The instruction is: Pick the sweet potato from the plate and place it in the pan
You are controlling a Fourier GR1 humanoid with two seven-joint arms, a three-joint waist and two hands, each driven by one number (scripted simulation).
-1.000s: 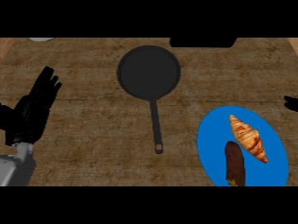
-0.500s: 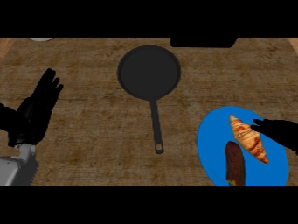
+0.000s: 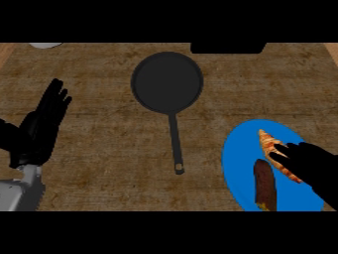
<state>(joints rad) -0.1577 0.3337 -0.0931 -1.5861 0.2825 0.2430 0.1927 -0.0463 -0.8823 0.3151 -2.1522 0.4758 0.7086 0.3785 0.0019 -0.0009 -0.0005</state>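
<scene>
A: Head view: blue plate [image 3: 239, 163] at lower right of table [image 3: 105, 149]. Sweet potato [image 3: 264, 184] lying lengthwise on plate, croissant [image 3: 275, 153] just beside it. Pan [image 3: 167, 82] at centre, well apart from plate, handle toward viewer.

B: Right hand [image 3: 321, 166]?

A: Over plate's right part, fingers [image 3: 287, 151] straight, released, holding nothing. Tips across croissant, not over sweet potato.

B: Left hand [image 3: 36, 131]?

A: Resting at left edge, released, fingers up.

B: Step in hand?

A: Judged as reach before grasp. Best done by shifting toward viewer and left, clear of croissant, then descending over middle of sweet potato and closing across its short axis. Worth avoiding: nudging croissant, or catching plate rim.
</scene>
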